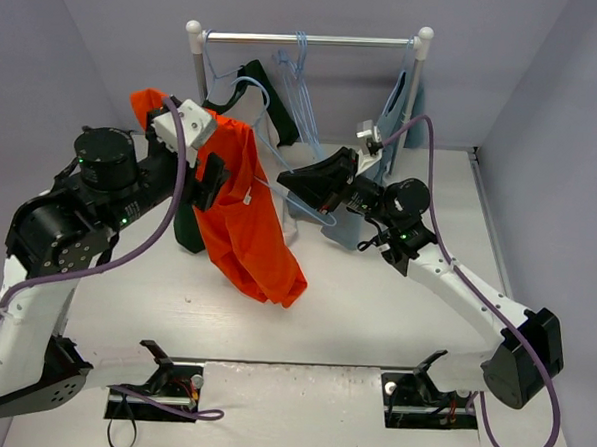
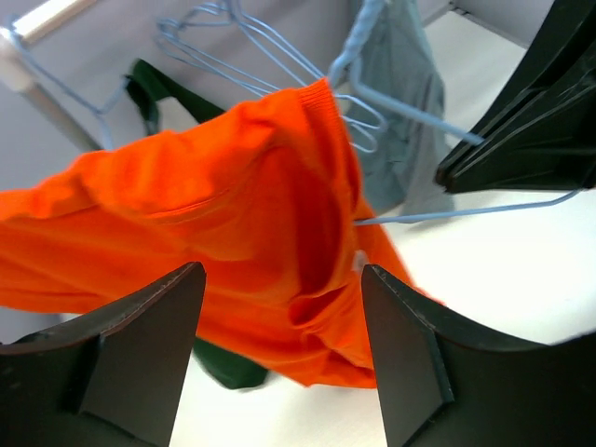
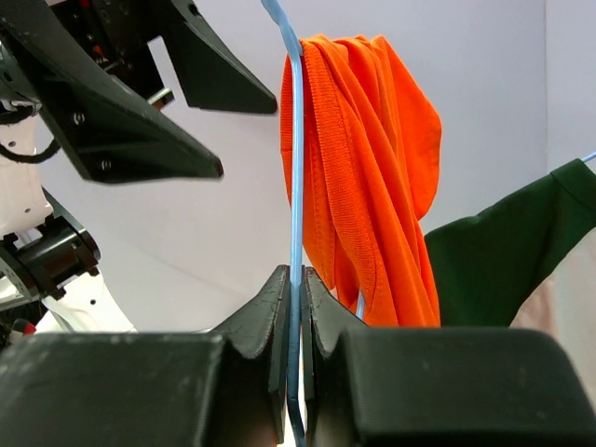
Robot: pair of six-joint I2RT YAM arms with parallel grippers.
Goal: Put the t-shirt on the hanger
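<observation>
The left gripper (image 2: 279, 272) is released: in its wrist view the two dark fingers (image 2: 149, 354) stand wide apart with nothing between them. Just beyond the tips hangs the t-shirt (image 2: 233, 205), bright orange-red. Whether either finger brushes the cloth cannot be told.

The right gripper (image 3: 296, 275) is clenched on the hanger (image 3: 296, 140), a thin pale-blue wire pinched between its fingertips. In that wrist view the wire rises straight up the picture, and the t-shirt (image 3: 372, 168) is bunched in ribbed folds against its right side.

From the top camera, the left gripper (image 1: 213, 179) sits at the shirt's left edge and the right gripper (image 1: 286, 178) at its right edge, the two facing each other. The t-shirt (image 1: 244, 221) is held in the air above the table (image 1: 374, 308), between the grippers and in front of the rack. Its long axis runs from a bunched end at upper left down to a loose hem at lower right. The hanger (image 1: 309, 212) points from the right gripper leftward into the cloth. Most of it is hidden there, so how far it sits inside the shirt is unclear.

Behind stands a clothes rack (image 1: 308, 39) with white posts and a metal rail. It carries several spare pale-blue hangers (image 1: 298, 73), a dark green garment (image 1: 270, 102) partly hidden by the left arm and the shirt, and a grey-blue garment (image 1: 397, 104) beside the right post.
</observation>
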